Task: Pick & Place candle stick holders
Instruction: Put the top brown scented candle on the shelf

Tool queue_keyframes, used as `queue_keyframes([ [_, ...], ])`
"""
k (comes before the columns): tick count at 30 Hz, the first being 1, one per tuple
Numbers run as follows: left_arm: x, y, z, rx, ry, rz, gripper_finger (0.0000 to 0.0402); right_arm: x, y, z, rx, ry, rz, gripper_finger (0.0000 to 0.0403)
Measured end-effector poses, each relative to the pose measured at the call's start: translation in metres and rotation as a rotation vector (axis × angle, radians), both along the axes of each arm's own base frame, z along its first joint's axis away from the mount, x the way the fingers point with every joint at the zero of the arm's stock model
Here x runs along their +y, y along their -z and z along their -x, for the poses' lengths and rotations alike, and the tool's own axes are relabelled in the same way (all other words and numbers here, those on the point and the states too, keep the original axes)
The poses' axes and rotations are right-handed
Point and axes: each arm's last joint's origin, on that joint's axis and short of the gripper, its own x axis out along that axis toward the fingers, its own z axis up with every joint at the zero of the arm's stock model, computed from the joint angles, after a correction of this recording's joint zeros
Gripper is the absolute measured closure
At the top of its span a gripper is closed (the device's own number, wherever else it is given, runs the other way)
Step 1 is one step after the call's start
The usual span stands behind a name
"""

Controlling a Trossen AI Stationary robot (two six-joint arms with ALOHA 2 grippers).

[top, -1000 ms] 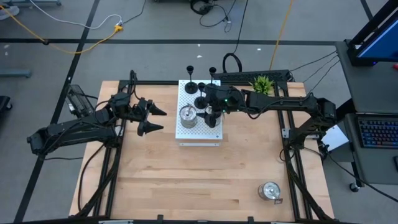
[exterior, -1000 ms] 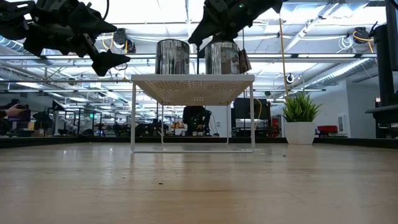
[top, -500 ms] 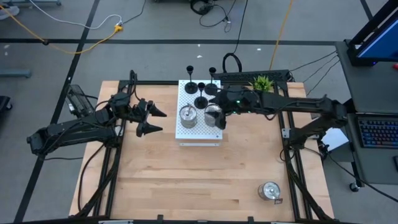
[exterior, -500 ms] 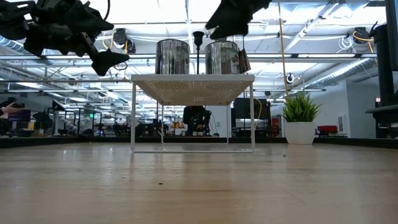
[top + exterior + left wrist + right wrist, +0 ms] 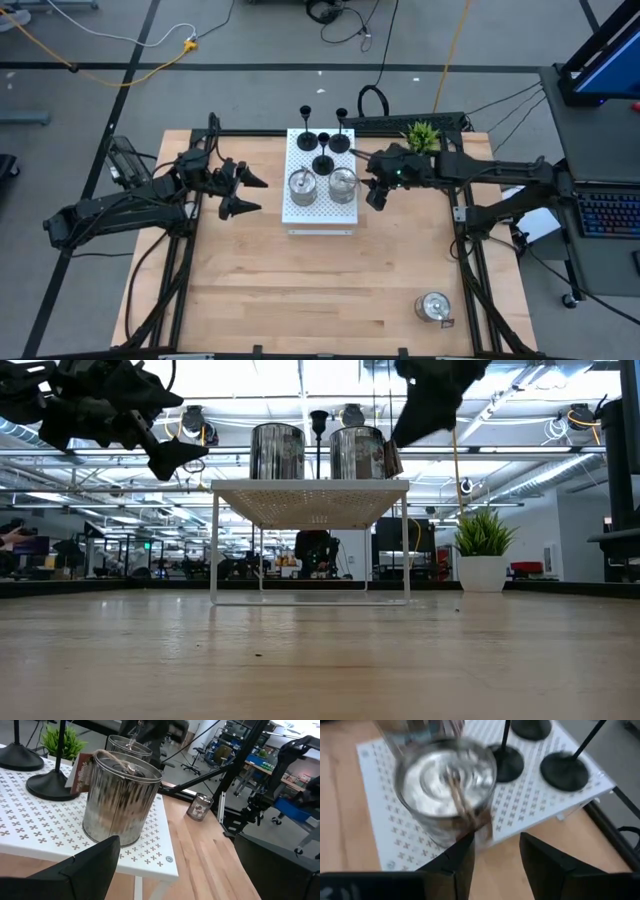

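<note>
Right tool [image 5: 374, 196] hangs just off the right edge of the white perforated board [image 5: 320, 205], above the wooden surface [image 5: 300, 290], with nothing between its fingers [image 5: 547, 865]; there is a narrow gap between them, neither wide nor pressed together. Just beside it on the board sits a silver holder [image 5: 342, 183], upright, a tag and twine hanging at its side, apart from the fingers. A second silver holder [image 5: 302, 184] stands to its left on the same board. Beyond them, on the board's far half, three black holders: one [image 5: 323, 165] just behind the silver pair, two more [image 5: 307, 140] [image 5: 340, 142] at the far edge, thin stems up. The third silver holder [image 5: 433, 307] sits alone on the surface, near the right front corner, well apart from everything. Left tool [image 5: 245, 192] hovers left of the board with its fingers spread wide and empty. A green potted plant [image 5: 421, 133] stands at the far edge, behind the right arm.
</note>
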Motion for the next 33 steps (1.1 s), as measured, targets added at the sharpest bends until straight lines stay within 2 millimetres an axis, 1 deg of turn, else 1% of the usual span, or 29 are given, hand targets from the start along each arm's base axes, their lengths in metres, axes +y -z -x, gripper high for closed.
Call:
queue_keyframes([
  [3, 0.0, -0.001, 0.0, -0.007, 0.0, 0.003, 0.0002, -0.002, 0.013, -0.002, -0.001, 0.005, 0.001, 0.0259],
  [8, 0.0, -0.001, 0.0, -0.007, -0.003, 0.024, 0.0002, -0.005, 0.023, -0.005, -0.026, 0.013, 0.003, 0.0259],
  [20, 0.0, -0.001, 0.0, -0.006, -0.004, 0.031, 0.0002, -0.004, 0.014, -0.012, -0.149, -0.034, -0.008, 0.0259],
  [25, 0.0, -0.001, 0.0, -0.006, -0.004, 0.032, 0.0002, -0.004, 0.014, -0.012, -0.138, -0.041, 0.003, 0.026],
  [28, 0.0, -0.001, 0.0, -0.006, -0.005, 0.034, 0.0002, -0.003, 0.011, -0.006, -0.139, -0.044, 0.007, 0.0261],
  [33, 0.0, -0.001, 0.0, -0.006, -0.005, 0.03, 0.0002, 0.004, -0.001, 0.01, -0.158, -0.044, -0.011, 0.0254],
])
